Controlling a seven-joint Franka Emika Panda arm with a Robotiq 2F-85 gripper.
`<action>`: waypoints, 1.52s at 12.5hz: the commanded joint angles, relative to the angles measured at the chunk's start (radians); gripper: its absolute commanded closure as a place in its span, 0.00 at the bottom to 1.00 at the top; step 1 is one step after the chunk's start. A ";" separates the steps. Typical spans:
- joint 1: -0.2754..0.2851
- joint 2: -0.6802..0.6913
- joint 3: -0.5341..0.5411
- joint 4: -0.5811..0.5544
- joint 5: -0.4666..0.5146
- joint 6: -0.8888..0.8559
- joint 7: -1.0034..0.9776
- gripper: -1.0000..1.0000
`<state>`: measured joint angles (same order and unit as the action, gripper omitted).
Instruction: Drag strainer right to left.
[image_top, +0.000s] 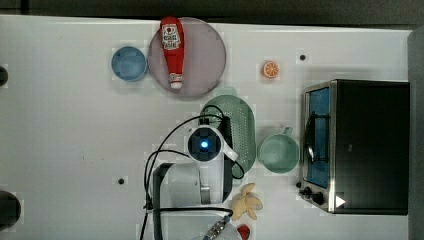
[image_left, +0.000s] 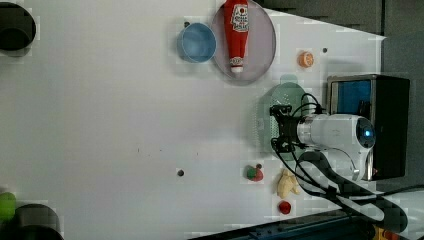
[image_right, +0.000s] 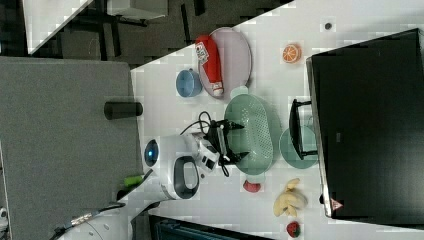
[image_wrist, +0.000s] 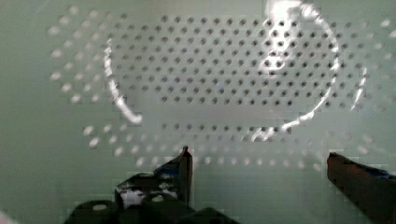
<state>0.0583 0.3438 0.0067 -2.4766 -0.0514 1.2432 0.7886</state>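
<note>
Hung inside the strainer (image_right: 255, 134) with fingers (image_wrist: 180, 170) spread wide, clamped on nothing. Best kept inside against one long wall, and dragged flat across the bench (image_top: 75, 150), well below the ketchup bottle (image_top: 172, 50).

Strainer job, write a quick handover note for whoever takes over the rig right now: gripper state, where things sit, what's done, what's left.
Gripper: open, holding nothing, lowered over the strainer's inside; the wrist view shows both fingers spread above the perforated bottom.
Strainer: on the table, in the top view between the plate with the ketchup bottle and the green cup, with the toaster oven further to the top view's right.
Done: the gripper is at the strainer.
Left: finish dragging the strainer across the table; the drag appears to be under way.
</note>
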 joint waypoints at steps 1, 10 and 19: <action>0.056 0.002 0.024 0.000 0.008 0.015 0.088 0.00; 0.190 0.029 0.041 0.064 0.009 -0.077 0.258 0.00; 0.336 0.125 0.074 0.230 0.011 -0.139 0.484 0.00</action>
<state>0.3469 0.4380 0.0573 -2.2930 -0.0605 1.1201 1.1855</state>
